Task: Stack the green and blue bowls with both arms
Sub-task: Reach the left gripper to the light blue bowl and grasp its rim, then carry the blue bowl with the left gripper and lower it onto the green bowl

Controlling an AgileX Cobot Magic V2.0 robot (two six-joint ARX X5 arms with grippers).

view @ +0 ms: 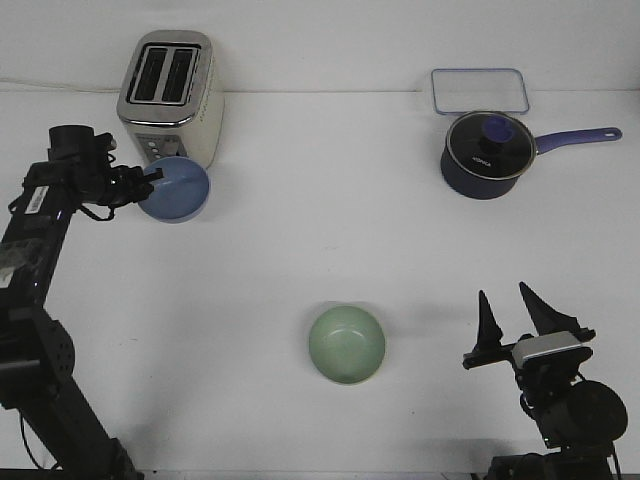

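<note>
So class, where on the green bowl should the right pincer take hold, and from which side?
Grip the rim of the green bowl on the side facing the right pincer, coming down from above. The bowl sits upright and open, so one finger can go inside the thin wall and one outside. That side looks unobstructed.

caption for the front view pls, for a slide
Left gripper grips the tilted periwinkle blue bowl beside the toaster; pale mint green bowl sits mid-table, right gripper open.
</note>
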